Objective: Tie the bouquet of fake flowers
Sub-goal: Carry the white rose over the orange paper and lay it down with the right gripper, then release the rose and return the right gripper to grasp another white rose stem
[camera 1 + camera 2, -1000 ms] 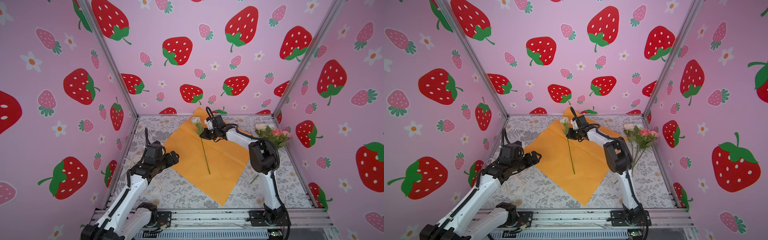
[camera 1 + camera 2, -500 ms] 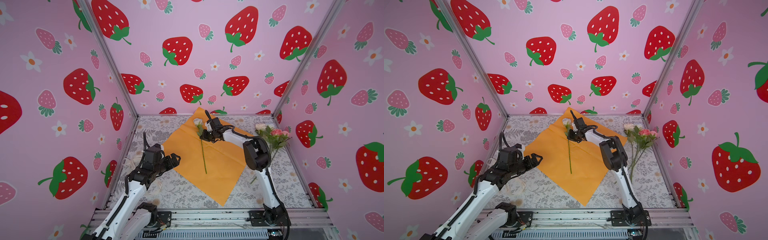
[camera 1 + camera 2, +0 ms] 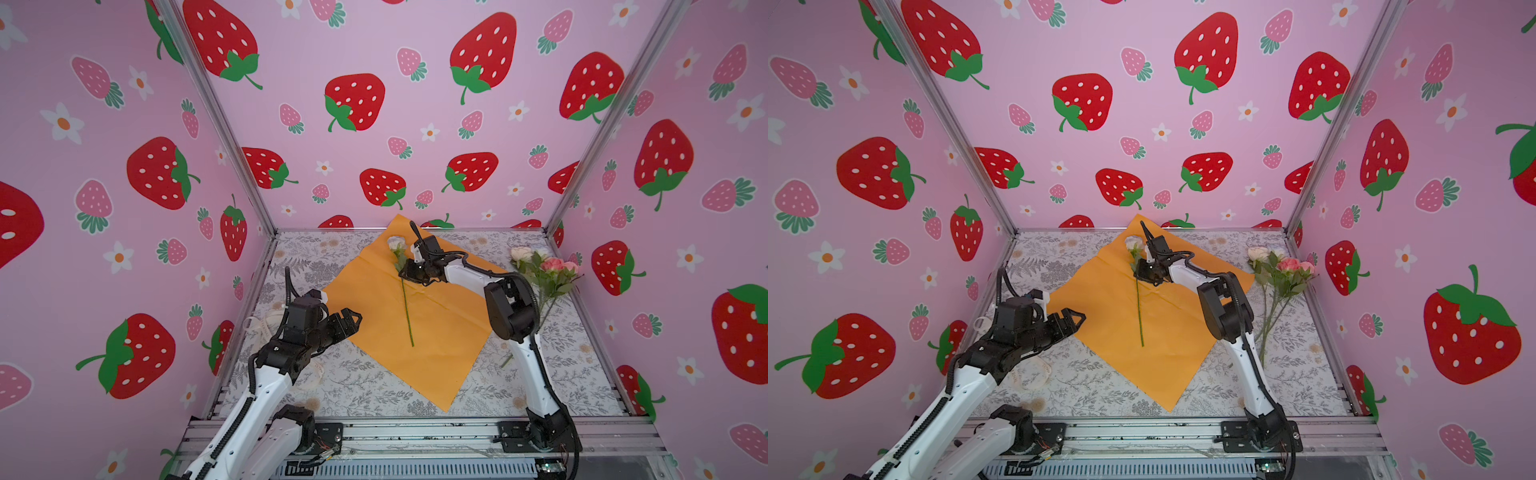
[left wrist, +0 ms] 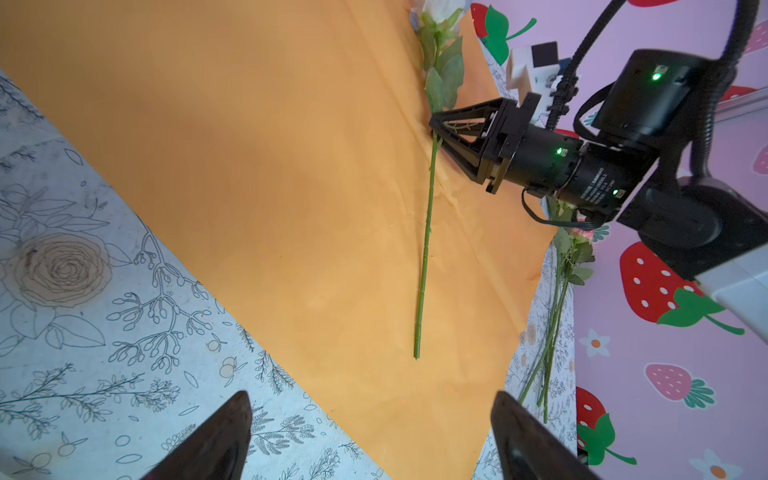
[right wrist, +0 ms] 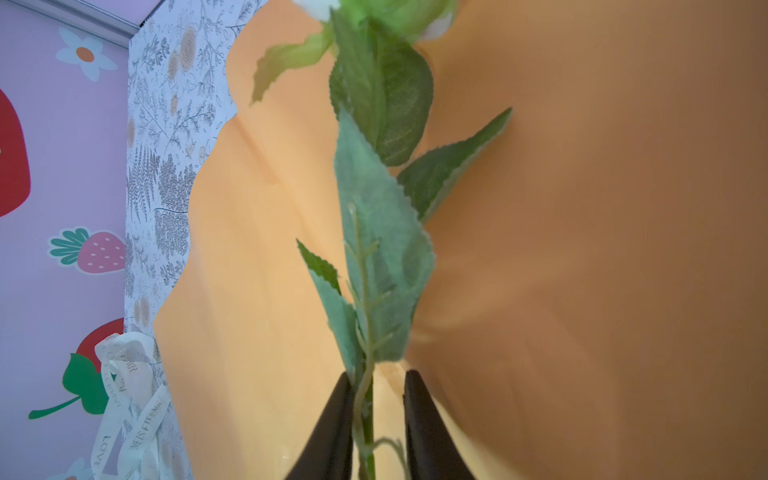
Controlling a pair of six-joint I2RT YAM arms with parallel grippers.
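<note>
An orange paper (image 3: 374,299) is spread as a diamond on the tabletop (image 3: 353,382). One white rose (image 3: 406,303) is laid on the paper, with its bloom toward the paper's far corner and its stem running down the paper's middle.

The right fingers (image 5: 419,415) are set on either side of the stem, just below the leaves, over the paper's far half. They are only slightly parted. One is seen touching the stem, while a gap shows between the stem and the other, so the rose is not clamped.

The left fingers (image 4: 224,436) are spread wide with nothing between them, and they are poised at the paper's near-left edge.

The other roses (image 3: 544,270), white and pink, are found in a loose bunch off the paper, beside its right corner, with their stems on the tabletop.

A cream ribbon (image 5: 124,395) is seen off the paper's left side, partly hidden by the left arm in both top views.
</note>
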